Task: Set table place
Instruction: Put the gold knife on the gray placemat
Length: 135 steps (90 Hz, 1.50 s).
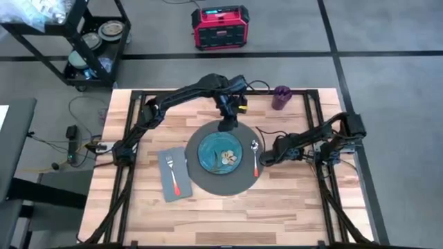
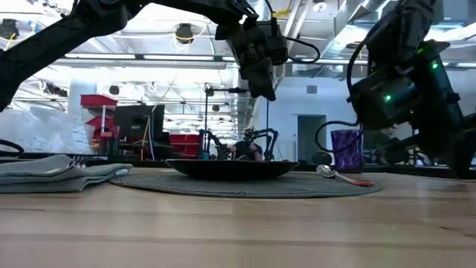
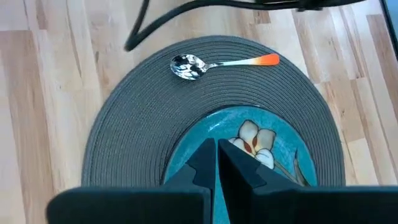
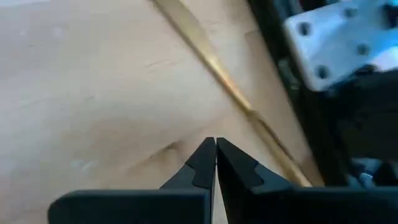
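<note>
A round dark grey mat [image 1: 220, 181] lies mid-table with the blue-green patterned plate [image 1: 219, 152] on it. The orange-handled spoon [image 1: 255, 158] rests on the mat's right part, right of the plate. Left of the mat the grey napkin [image 1: 174, 173] lies flat with the orange-handled fork [image 1: 172, 174] on top. The purple cup [image 1: 281, 97] stands upright at the far right of the table. My left gripper [image 1: 227, 126] hangs shut above the plate's far rim, touching nothing. My right gripper [image 1: 266, 160] is shut, low, just right of the spoon, over bare wood.
A black cart [image 1: 83, 41] with dishes stands beyond the table's far left corner, and a red box [image 1: 220, 28] sits on the floor behind the table. Cables [image 1: 83, 142] trail off the left edge. Bare wood [image 1: 228, 218] spreads along the near side.
</note>
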Tool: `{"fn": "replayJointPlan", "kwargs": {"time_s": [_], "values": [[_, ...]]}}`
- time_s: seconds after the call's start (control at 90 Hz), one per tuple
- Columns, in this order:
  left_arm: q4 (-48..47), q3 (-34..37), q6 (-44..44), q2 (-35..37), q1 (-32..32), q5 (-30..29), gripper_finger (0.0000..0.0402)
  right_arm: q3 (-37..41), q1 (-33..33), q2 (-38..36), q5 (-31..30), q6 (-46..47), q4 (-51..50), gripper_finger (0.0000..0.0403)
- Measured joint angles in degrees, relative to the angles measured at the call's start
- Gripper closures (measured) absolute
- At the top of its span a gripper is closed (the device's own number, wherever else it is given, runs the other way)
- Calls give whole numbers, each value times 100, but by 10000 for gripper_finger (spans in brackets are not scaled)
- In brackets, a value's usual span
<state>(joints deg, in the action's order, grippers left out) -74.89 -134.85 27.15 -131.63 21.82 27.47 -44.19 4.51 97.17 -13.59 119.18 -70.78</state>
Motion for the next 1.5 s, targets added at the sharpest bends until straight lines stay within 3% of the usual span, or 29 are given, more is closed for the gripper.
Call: {"fn": "replayJointPlan", "kwargs": {"time_s": [0.2,0.344,0.722,0.856,1.189,1.344,1.5], "values": [[15,0,-44,0,0,1,401,-50,-154,41,204,65,-1026,401],[24,1,-51,0,0,0,401,25,-388,42,543,-407,-1324,401],[20,2,-83,0,0,0,401,99,-487,188,960,-1067,-1076,401],[-20,2,-72,0,0,0,401,308,-363,441,1361,-1217,-605,401],[-37,11,-43,48,3,-3,401,210,-91,1180,1980,-2023,-723,402],[-59,11,-41,48,4,-3,401,171,-74,901,2070,-2295,556,403],[-128,11,-9,49,2,-5,401,121,-76,842,2082,-2042,619,403]]}}
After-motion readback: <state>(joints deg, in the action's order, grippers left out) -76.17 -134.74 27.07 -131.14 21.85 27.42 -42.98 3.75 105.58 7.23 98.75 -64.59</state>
